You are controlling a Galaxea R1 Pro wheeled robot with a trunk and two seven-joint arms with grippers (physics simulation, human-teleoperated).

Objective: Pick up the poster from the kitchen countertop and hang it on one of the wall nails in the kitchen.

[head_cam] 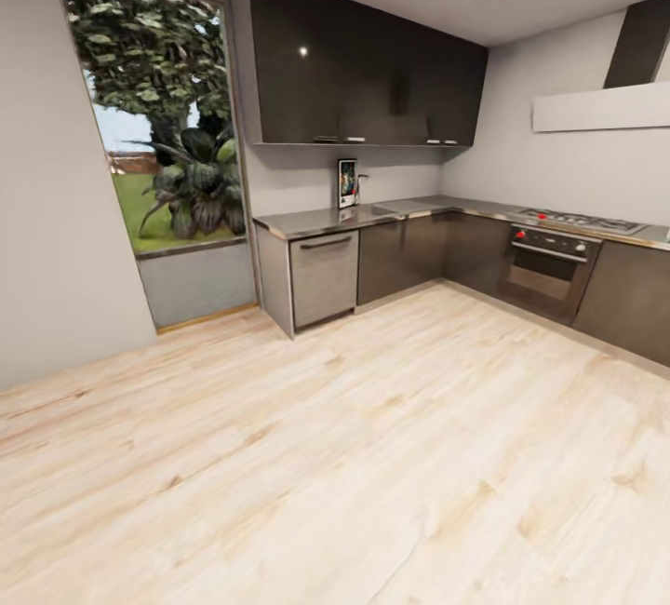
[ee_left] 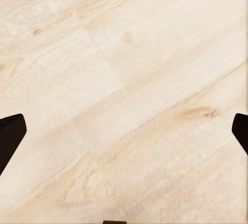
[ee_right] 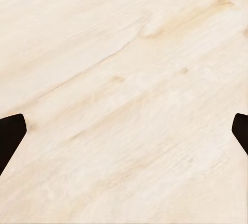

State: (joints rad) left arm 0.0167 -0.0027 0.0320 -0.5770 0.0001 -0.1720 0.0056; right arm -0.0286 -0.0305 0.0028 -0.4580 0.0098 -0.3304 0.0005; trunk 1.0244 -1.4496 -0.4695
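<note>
The poster (head_cam: 347, 182) stands upright against the back wall on the kitchen countertop (head_cam: 321, 221), far across the room, beside a chrome tap (head_cam: 361, 184). It is small in the head view, with a white border and dark art. My left gripper (ee_left: 124, 138) hangs over pale wood floor, open, its dark fingertips (ee_left: 10, 136) at the picture's two sides with nothing between them. My right gripper (ee_right: 124, 138) is likewise open above the floor, with dark fingertips (ee_right: 10, 136) wide apart and nothing held.
Light wood floor (head_cam: 354, 456) stretches between me and the L-shaped dark cabinets (head_cam: 409, 256). An oven (head_cam: 549, 270) with a hob stands at the right, dark wall cupboards (head_cam: 363, 74) hang above, and a tall window (head_cam: 158, 121) is at the left.
</note>
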